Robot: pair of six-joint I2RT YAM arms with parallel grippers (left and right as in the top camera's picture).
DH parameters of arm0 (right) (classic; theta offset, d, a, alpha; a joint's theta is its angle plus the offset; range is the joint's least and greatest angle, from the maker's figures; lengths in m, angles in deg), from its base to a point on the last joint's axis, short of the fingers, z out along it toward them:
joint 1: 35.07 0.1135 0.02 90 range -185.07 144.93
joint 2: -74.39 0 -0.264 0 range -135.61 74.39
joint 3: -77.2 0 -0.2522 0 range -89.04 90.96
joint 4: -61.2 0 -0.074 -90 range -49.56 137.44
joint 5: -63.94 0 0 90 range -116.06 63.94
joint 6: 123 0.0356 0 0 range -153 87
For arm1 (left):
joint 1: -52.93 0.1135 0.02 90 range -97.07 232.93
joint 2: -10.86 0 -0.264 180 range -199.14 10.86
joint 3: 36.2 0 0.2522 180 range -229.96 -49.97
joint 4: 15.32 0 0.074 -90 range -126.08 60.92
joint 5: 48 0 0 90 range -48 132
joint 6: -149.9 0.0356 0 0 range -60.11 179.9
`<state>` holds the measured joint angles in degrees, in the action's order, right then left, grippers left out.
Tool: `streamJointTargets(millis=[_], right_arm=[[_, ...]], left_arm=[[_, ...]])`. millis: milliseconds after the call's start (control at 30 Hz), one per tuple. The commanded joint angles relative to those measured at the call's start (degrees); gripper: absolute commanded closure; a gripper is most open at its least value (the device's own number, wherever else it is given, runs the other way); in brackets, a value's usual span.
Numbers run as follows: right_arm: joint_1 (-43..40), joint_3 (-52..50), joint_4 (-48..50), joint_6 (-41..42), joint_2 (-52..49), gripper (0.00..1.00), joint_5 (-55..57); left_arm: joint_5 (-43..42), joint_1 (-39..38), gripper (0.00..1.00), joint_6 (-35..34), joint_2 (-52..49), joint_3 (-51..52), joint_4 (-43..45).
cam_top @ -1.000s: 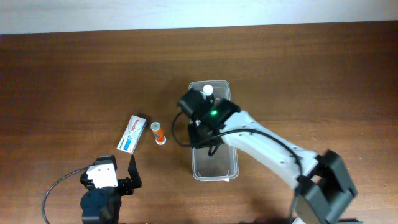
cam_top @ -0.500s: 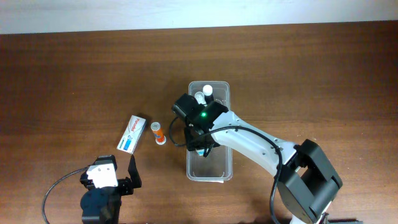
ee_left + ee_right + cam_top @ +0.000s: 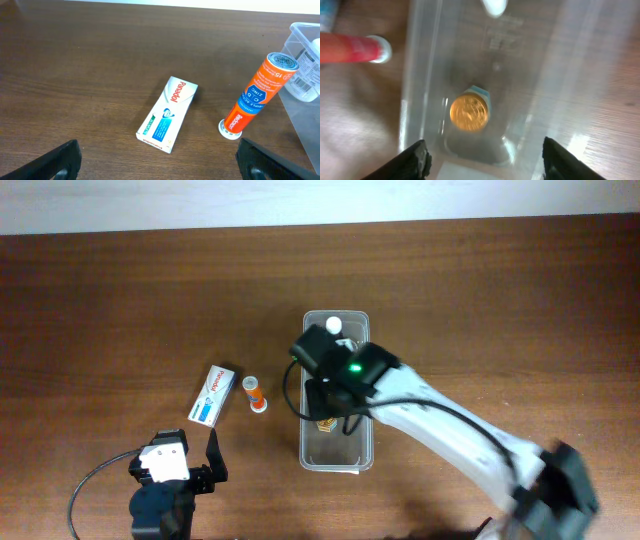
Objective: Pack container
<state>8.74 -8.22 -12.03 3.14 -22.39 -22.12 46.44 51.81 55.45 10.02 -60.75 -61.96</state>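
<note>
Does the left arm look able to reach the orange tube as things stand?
Probably yes: the left gripper is open, the orange tube is ahead with nothing between, and the box sits aside.

Long, narrow container (image 3: 356, 450) of clear, colourless plastic with rounded corners and a raised rim. It sits flat and open-topped near the centre of the overhead view, its length running top to bottom. A white-capped bottle (image 3: 333, 326) stands at its upper end and a gold-capped bottle (image 3: 468, 112) near its middle.

Container (image 3: 337, 456) (clear), right arm (image 3: 440, 430) above — box (image 3: 212, 394) apart
</note>
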Motion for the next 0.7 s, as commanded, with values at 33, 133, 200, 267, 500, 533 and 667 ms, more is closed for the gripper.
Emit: streamJointTargets(millis=[33,133,200,267,500,533,667], right_arm=[[-4.1,1.3,-3.2,0.4,10.5,0.3,5.0],[-10.1,1.3,-6.1,0.4,15.3,0.25,5.7],[-15.9,1.3,-8.1,0.4,18.1,0.18,5.8],[-21.9,1.3,-9.6,0.4,20.1,0.02,5.7],[-42.4,1.3,-13.6,0.4,22.1,0.01,4.7],[-44.2,1.3,-14.0,0.4,21.9,0.01,4.3],[-48.8,1.3,-15.3,0.4,21.4,0.02,4.2]], left_arm=[[-0.8,-0.2,0.0,0.9,0.5,0.0,0.3],[-0.8,-0.2,0.01,0.9,0.5,0.0,0.3],[-0.8,-0.2,0.01,0.9,0.5,0.0,0.3],[-0.8,-0.2,0.0,0.9,0.5,0.0,0.3],[-0.8,-0.2,0.01,0.9,0.5,0.0,0.3],[-0.8,-0.2,0.01,0.9,0.5,0.0,0.3],[-0.8,-0.2,0.0,0.9,0.5,0.0,1.3]])
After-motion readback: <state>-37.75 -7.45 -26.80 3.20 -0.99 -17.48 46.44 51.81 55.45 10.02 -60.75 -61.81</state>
